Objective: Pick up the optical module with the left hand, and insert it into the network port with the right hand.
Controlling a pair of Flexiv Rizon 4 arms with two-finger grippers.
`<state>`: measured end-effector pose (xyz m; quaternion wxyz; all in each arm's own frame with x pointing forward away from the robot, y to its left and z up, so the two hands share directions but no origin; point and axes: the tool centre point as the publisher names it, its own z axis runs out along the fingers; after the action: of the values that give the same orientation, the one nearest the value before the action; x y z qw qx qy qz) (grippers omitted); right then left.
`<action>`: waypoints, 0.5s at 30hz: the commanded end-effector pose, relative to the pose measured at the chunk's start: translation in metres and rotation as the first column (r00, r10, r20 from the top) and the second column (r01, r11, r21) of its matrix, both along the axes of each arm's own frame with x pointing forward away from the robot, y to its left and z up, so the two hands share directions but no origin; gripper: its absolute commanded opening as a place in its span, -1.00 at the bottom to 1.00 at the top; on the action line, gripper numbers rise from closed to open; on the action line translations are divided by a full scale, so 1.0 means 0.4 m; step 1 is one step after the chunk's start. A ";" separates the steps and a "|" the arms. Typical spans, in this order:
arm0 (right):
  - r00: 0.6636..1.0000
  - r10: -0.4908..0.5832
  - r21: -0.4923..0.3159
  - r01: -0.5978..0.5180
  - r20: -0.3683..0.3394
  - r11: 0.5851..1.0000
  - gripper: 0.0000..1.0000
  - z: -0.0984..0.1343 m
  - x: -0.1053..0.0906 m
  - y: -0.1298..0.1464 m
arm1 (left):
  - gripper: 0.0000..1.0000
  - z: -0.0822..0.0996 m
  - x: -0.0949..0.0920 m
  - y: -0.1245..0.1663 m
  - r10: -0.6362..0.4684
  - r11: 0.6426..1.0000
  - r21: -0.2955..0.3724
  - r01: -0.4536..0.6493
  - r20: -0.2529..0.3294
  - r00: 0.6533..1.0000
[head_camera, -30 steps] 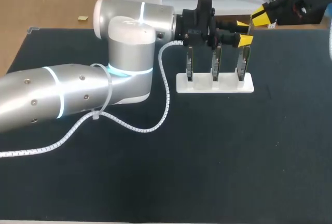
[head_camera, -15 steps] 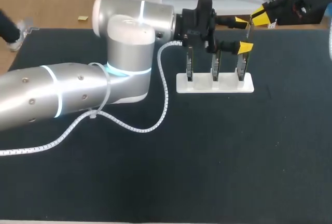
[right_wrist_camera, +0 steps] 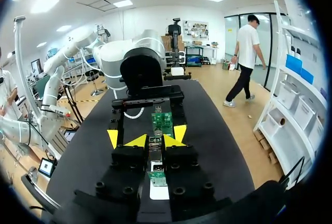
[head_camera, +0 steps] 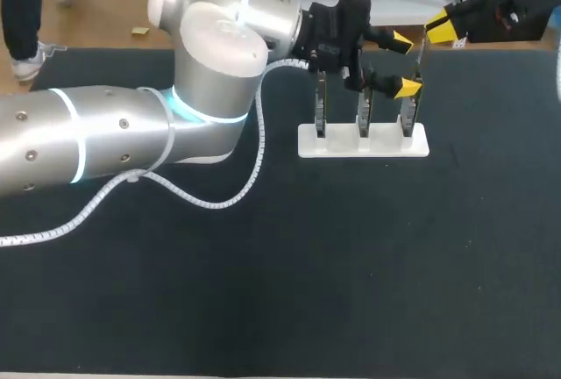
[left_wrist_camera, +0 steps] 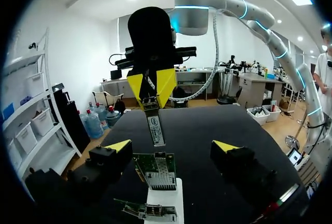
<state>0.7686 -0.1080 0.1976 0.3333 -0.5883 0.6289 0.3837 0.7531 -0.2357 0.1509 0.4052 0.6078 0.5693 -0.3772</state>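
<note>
The main risk is a skewed entry. The module (left_wrist_camera: 155, 126) hangs from the right end effector (left_wrist_camera: 151, 90), which is clenched on its upper end, and its free end has not yet met the card (left_wrist_camera: 155, 169) below. I can make out the port's metal cage on the card. If the free end comes down off the port's line, it could catch on the card's edge, jam, or slide up through the fingers. A hard push could also tip or shove the stand (head_camera: 386, 144), which seems merely to sit on the table (head_camera: 351, 265). The left end effector (left_wrist_camera: 171, 149) is released, its fingers spread wide to either side of the card and gripping nothing. It sits close under the right one, so a sideways correction by either arm could knock them together or bump the card

The module is in the air just above the rightmost card, apart from it. Its long axis is close to upright, free end pointing down at the card's top edge
</note>
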 end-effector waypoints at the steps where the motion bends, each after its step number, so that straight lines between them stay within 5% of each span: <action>1: 1.000 0.001 0.002 -0.001 0.000 1.000 -1.00 -0.001 0.001 -0.002 | 1.00 0.003 0.004 -0.001 0.001 0.997 0.074 -0.001 -0.004 1.000; 7: 1.000 -0.002 0.005 0.002 -0.001 1.000 -1.00 -0.001 0.001 -0.003 | 1.00 -0.014 0.008 0.007 0.016 0.990 0.141 -0.013 -0.022 1.000; 15: 1.000 0.002 0.005 -0.002 0.000 1.000 -1.00 -0.001 -0.001 -0.002 | 1.00 -0.027 0.015 0.017 0.013 0.989 0.149 -0.007 -0.036 0.999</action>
<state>0.7679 -0.1085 0.1975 0.3340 -0.5878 0.6280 0.3854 0.7532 -0.2276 0.1402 0.3569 0.6228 0.6062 -0.3425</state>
